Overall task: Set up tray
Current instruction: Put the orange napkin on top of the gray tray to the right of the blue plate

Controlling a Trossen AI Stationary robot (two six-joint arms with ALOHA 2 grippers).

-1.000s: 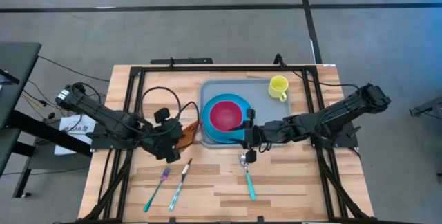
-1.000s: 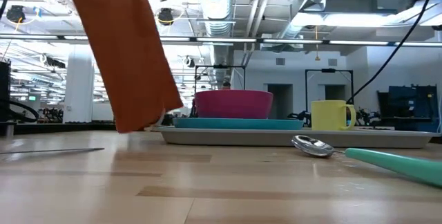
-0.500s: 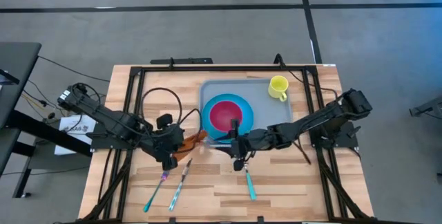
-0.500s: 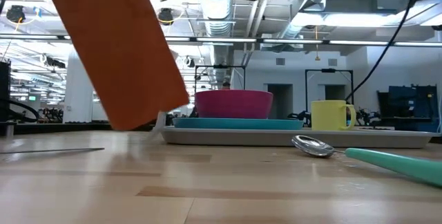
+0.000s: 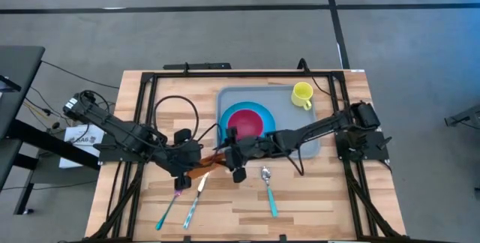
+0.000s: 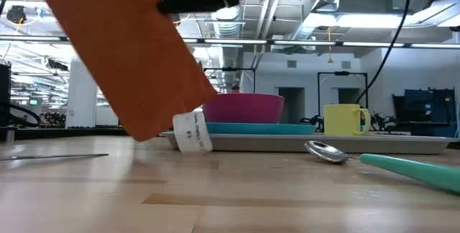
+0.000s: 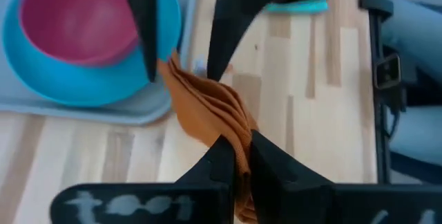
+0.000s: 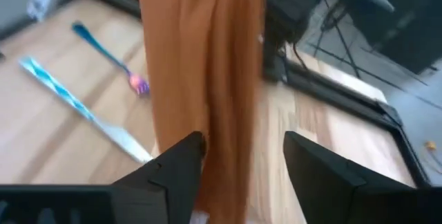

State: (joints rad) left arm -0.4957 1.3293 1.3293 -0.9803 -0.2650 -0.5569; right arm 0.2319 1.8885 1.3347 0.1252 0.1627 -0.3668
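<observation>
The orange-brown napkin [image 5: 204,168] hangs bunched between the two grippers, just off the near left corner of the pale grey-blue tray [image 5: 300,127]. A white tag [image 6: 192,131] dangles from its lower edge. My left gripper [image 5: 184,171] is shut on it. My right gripper [image 5: 229,159] is open; in the right wrist view the napkin [image 8: 207,79] stands between its fingers, and I cannot tell whether they touch it. A blue plate [image 5: 262,134] with a pink bowl [image 5: 244,123] and a yellow mug [image 5: 302,94] sit on the tray. My left gripper pinches the napkin's gathered folds [image 7: 231,137] between its two fingers, several layers bunched together. From there the cloth runs toward the tray in loose pleats to the free end [image 7: 173,72] between the right gripper's fingers. In the low view it hangs slanted; whether its lower end touches the table I cannot tell.
A teal-handled spoon [image 5: 268,190] lies on the wood near the tray's near edge. A fork [image 5: 171,204] and a knife [image 5: 193,199] lie side by side nearer the table's near edge, left of the spoon. Black frame rails [image 5: 142,123] run along both sides.
My right gripper has travelled toward the table's left, from the tray's near edge past the spoon to the napkin, staying open. My left gripper has shifted a little toward the near edge. The napkin has moved toward the near edge, and its white tag now shows.
</observation>
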